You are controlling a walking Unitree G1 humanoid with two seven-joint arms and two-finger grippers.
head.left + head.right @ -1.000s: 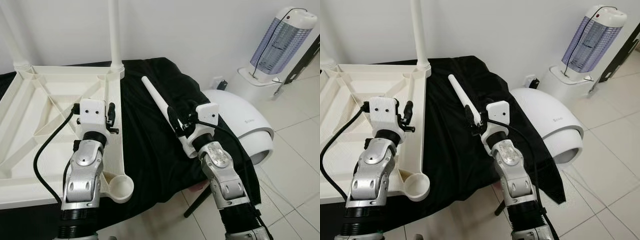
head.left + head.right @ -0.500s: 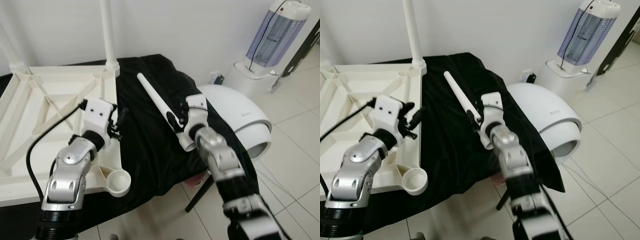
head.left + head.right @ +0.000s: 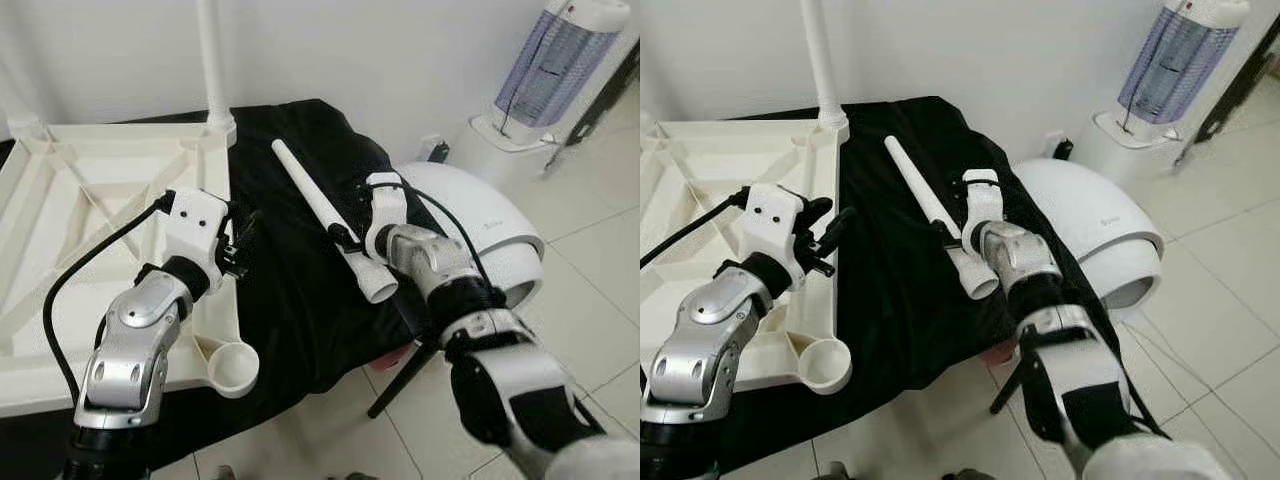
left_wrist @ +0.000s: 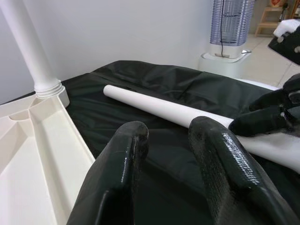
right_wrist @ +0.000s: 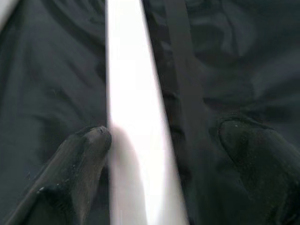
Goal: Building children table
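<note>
One loose leg (image 3: 322, 212) lies on the black cloth (image 3: 290, 290) beside the upturned top (image 3: 90, 230). The right pincer (image 5: 159, 154) straddles it, open; the left pincer (image 4: 164, 154) is open, empty. Likely light, stiff, slippery plastic; grip mid-shaft.

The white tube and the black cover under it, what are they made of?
The white tube looks like hard plastic: smooth, matte, hollow at its open end. The black cover looks like thin cloth, slightly shiny, because it wrinkles and hangs in folds. The right gripper straddles the tube.
</note>
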